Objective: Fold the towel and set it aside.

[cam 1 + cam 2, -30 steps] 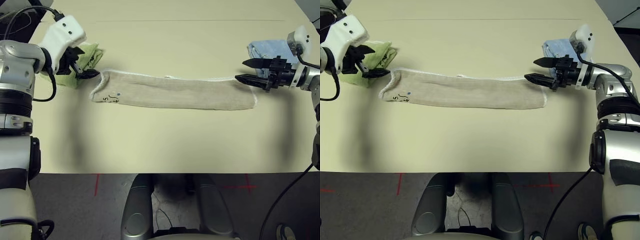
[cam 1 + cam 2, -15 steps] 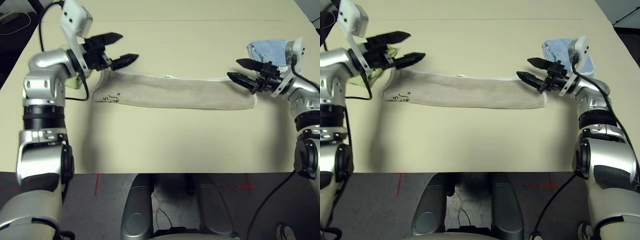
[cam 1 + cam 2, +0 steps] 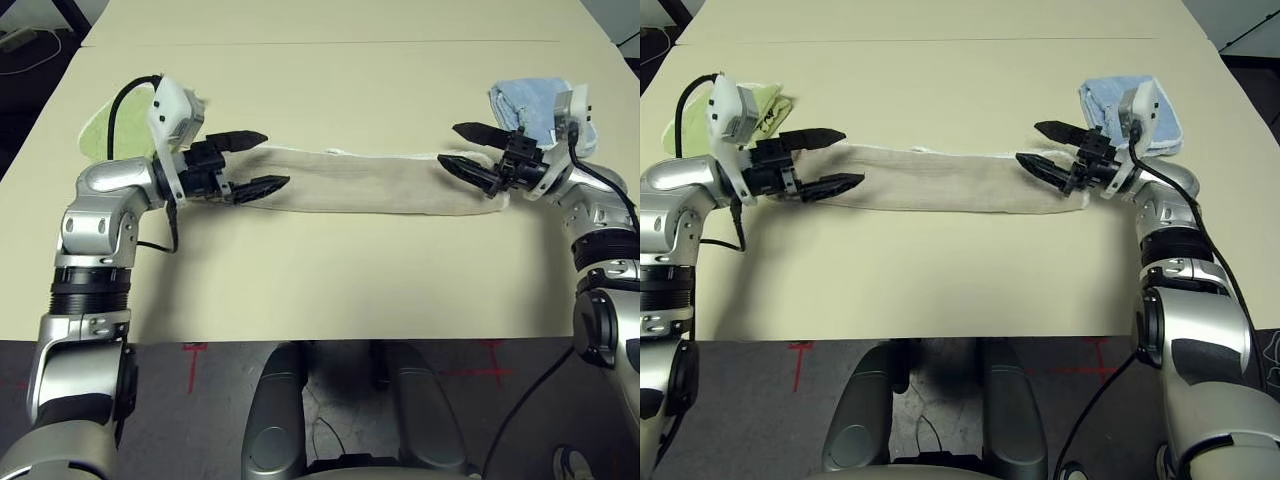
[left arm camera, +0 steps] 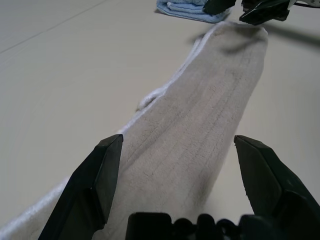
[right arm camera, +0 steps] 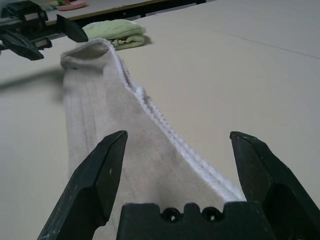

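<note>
Head cam: towel [image 3: 375, 183] lies flat on the table [image 3: 330, 280], folded into a long narrow strip running left to right, white edging along its far side. Left gripper [image 3: 256, 161] sits over the strip's left end, fingers spread wide, pointing right along the strip; one finger over the far edge, the other at the near edge. Right gripper [image 3: 462, 148] mirrors it at the right end, pointing left, also spread wide, nothing pinched. Can't tell whether either fingertip touches the cloth. Green towel [image 3: 110, 130] sits behind the left wrist, blue towel [image 3: 530, 100] behind the right wrist, both on the table just beyond the strip's ends.

Left wrist cam: strip runs straight away between the two fingers [image 4: 95, 185], its white edge passing beneath the left one. Far end reaches the other gripper, blue towel just past it.

Right wrist cam: same picture reversed. Strip passes between the spread fingers [image 5: 97, 175], stitched edge closer to one finger. Green towel lies past the far end, beside the other gripper.
</note>
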